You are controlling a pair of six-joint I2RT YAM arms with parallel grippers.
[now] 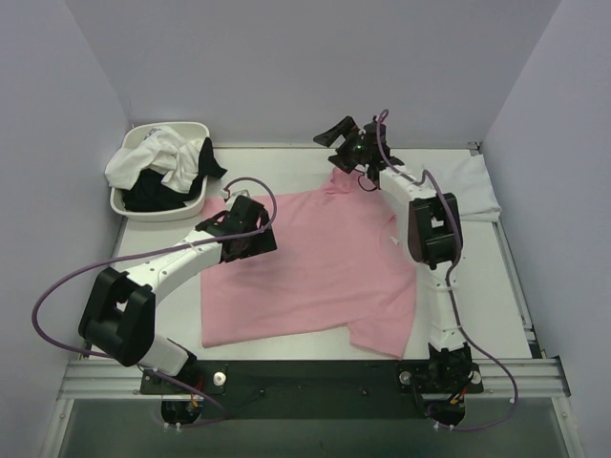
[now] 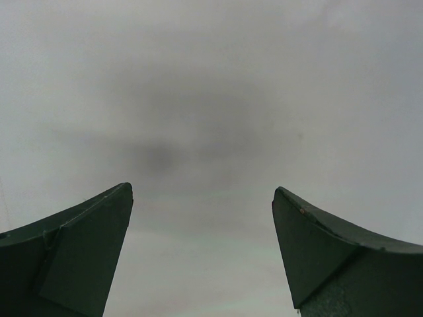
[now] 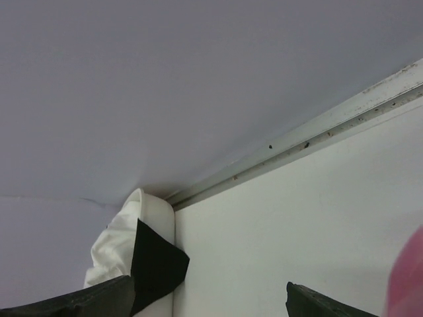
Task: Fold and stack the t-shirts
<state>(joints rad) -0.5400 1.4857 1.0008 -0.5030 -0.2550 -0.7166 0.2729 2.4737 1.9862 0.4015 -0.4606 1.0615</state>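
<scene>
At pink shirt [image 1: 315, 272], with left pincer [image 2: 201, 198] and right pincer [image 3: 210, 290] released: pinch matching edges, fold flat.

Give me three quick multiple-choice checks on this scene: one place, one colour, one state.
1. Where is the basin?
A. far left corner
B. far right corner
C. near edge, between the arms

2. What colour is the spread-out shirt?
A. black
B. pink
C. white

3. How is the left gripper?
A. shut on cloth
B. shut, empty
C. open, empty

Answers:
1 A: the top view shows it at the back on the left.
2 B: it is plain pink all over.
3 C: the left wrist view shows its jaws wide apart with nothing between.
</scene>
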